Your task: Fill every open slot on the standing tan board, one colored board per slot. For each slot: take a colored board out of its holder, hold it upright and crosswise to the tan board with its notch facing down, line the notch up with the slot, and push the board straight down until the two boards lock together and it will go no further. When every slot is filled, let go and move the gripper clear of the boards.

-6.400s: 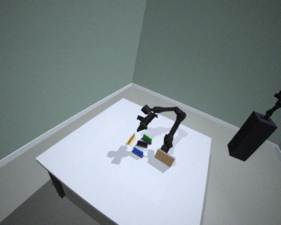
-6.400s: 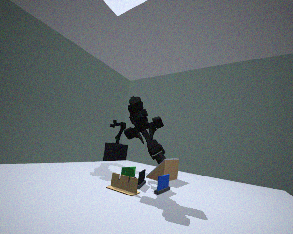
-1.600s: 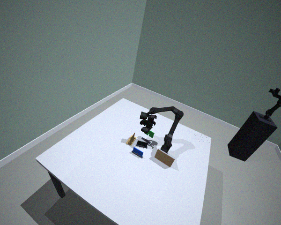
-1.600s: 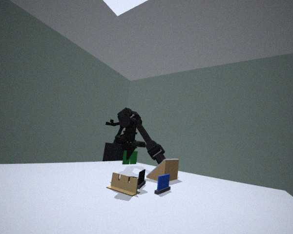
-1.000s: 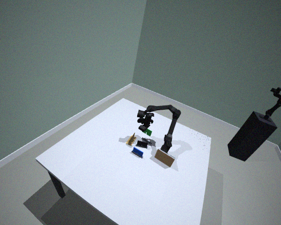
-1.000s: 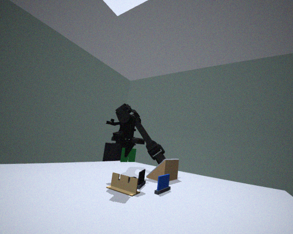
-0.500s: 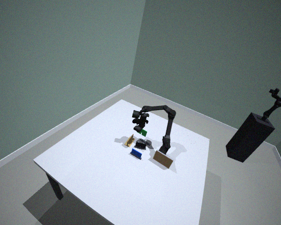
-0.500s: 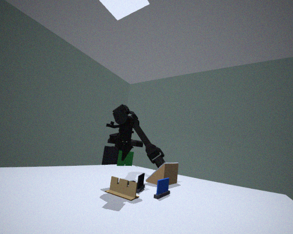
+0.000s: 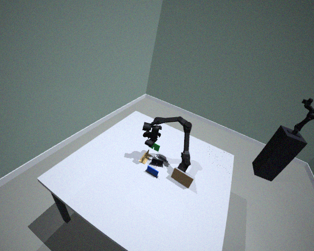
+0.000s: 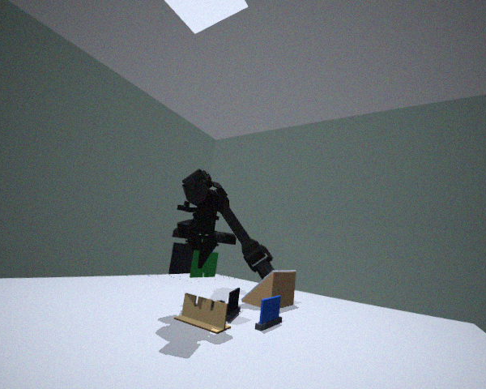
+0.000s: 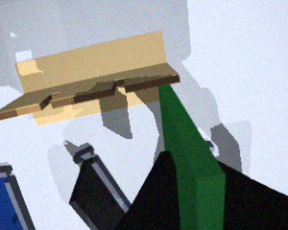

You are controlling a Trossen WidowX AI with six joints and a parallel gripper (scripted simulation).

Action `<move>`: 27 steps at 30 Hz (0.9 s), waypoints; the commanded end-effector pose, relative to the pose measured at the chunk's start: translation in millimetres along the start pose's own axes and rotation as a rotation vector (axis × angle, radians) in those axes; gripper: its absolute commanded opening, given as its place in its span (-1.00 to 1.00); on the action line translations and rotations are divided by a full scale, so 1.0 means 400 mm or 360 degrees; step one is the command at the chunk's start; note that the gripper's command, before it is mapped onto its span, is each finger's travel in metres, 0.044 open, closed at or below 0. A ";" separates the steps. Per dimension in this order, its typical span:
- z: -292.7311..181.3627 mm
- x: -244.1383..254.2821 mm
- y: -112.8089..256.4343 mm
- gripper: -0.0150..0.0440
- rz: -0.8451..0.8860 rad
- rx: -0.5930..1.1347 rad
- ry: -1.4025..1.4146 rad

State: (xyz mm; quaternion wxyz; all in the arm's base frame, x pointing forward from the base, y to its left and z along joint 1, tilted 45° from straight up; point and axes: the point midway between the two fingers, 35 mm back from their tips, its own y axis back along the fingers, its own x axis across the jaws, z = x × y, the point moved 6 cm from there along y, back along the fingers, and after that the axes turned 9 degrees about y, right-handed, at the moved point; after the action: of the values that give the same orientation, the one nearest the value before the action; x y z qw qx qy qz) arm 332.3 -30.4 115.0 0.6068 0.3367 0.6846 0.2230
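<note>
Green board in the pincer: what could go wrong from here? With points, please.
1. The green notched board (image 9: 156, 147) (image 10: 210, 264) (image 11: 210, 196) hangs above the table, so a sideways error could land its notch beside a slot in the tan board (image 9: 144, 157) (image 10: 204, 310) (image 11: 96, 88).
2. The pincer (image 10: 200, 261) grips it above the notch; hard contact might tilt it.
3. The black board (image 9: 157, 162) (image 10: 233, 298) (image 11: 93, 194) stands close by and might get knocked.
</note>
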 end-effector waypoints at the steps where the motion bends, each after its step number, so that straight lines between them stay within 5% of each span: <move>1: 0.030 0.011 0.002 -0.49 0.0006 -0.0004 0.0034; 27: 0.109 0.048 -0.062 -0.49 0.0006 0.0001 0.0118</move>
State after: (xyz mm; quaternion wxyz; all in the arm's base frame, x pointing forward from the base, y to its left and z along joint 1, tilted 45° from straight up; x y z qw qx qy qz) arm 371.1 -33.5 82.2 0.5819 0.3320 0.7040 0.2359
